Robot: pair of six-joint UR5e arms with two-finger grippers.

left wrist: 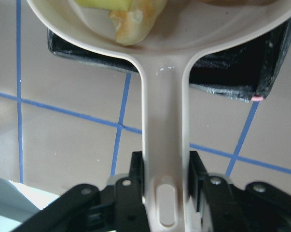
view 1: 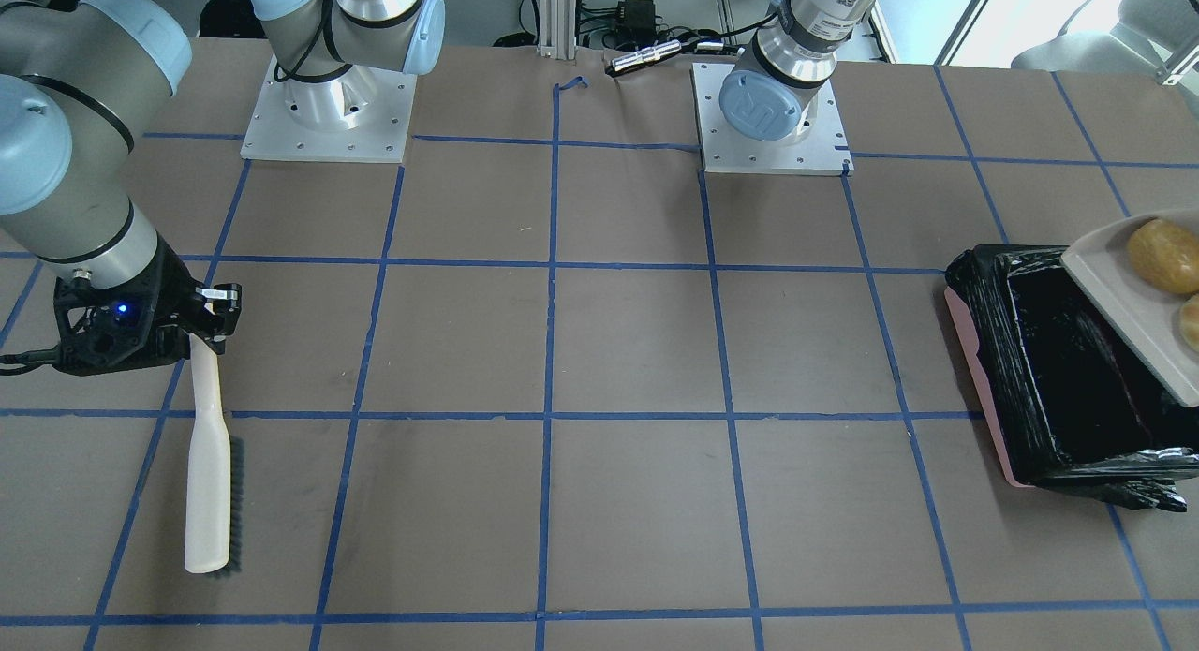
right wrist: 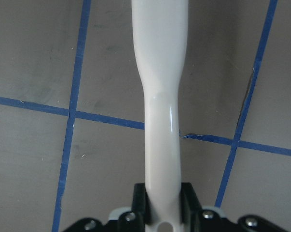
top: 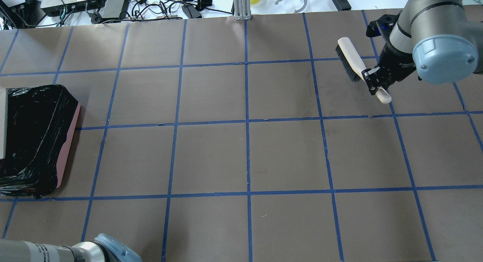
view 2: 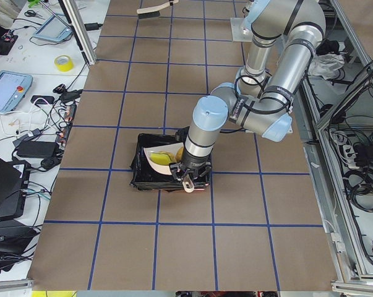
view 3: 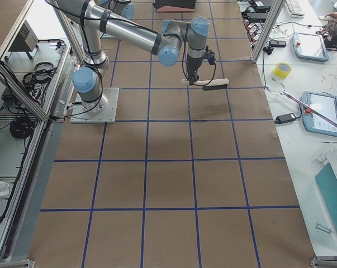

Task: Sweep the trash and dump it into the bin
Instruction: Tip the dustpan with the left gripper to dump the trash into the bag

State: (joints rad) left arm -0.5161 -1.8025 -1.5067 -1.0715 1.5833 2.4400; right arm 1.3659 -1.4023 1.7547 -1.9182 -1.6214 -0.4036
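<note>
The dustpan (left wrist: 164, 106) handle is clamped in the left gripper (left wrist: 164, 176); the trash (left wrist: 133, 21) is carried in it just ahead of the gripper, above the bin (left wrist: 232, 70). The brush (right wrist: 159, 72) handle is clamped in the right gripper (right wrist: 162, 200), its head extended ahead

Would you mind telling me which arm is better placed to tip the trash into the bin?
Left. The left tool grips the dustpan by its handle, the pan hanging over the bin with the roll in it. The right tool holds the brush at the table's far end.
</note>
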